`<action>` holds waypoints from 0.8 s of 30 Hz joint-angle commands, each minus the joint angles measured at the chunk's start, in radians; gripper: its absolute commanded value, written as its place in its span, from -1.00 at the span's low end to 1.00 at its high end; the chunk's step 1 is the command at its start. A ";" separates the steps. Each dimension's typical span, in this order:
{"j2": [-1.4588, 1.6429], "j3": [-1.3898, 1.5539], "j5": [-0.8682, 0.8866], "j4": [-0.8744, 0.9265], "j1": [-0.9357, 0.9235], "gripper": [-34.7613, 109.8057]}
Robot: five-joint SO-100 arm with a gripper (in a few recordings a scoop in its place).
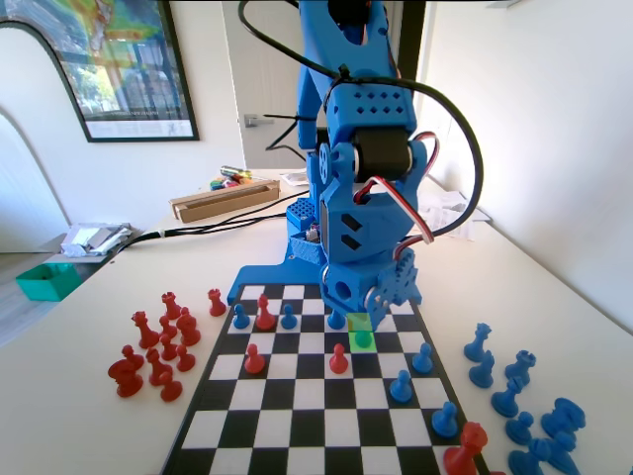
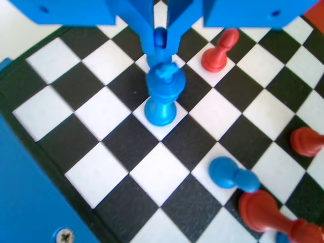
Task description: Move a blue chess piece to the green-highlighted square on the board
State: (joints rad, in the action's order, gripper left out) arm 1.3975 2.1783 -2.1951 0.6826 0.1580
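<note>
In the wrist view the gripper's fingers are around the blue chess piece [image 2: 163,96], which stands on a white square of the board [image 2: 101,147]; adjoining squares lie bare, and a red pawn [image 2: 219,50] is near.

In the wrist view, two fingers [image 2: 144,30] are around a small blue pawn, with a taller blue piece [image 2: 163,98] beside it. One blue pawn [image 2: 230,174] lies to their lower right, and three red pieces [image 2: 220,50] stand to their right. In the fixed view there is one board [image 1: 297,435] with two highlighted squares, one green and one yellow-green. It carries four red pieces and seven blue pieces [image 1: 400,386]. Off the board lie roughly a dozen red pieces in the left heap [image 1: 158,346] and roughly eight blue in the right heap [image 1: 514,396], both too bunched for an exact count.
</note>
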 commanded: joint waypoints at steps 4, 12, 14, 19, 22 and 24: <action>0.028 -0.035 -0.015 0.002 0.008 -0.38; 0.064 -0.132 -0.020 0.170 0.000 -0.36; 0.091 -0.172 -0.017 0.245 -0.002 -0.36; 0.178 -0.272 0.037 0.417 -0.002 -0.36; 0.244 -0.353 0.092 0.545 0.000 -0.37; 0.304 -0.402 0.152 0.604 0.005 -0.38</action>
State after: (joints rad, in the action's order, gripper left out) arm 1.5401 1.8991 -2.1062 1.1643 0.1442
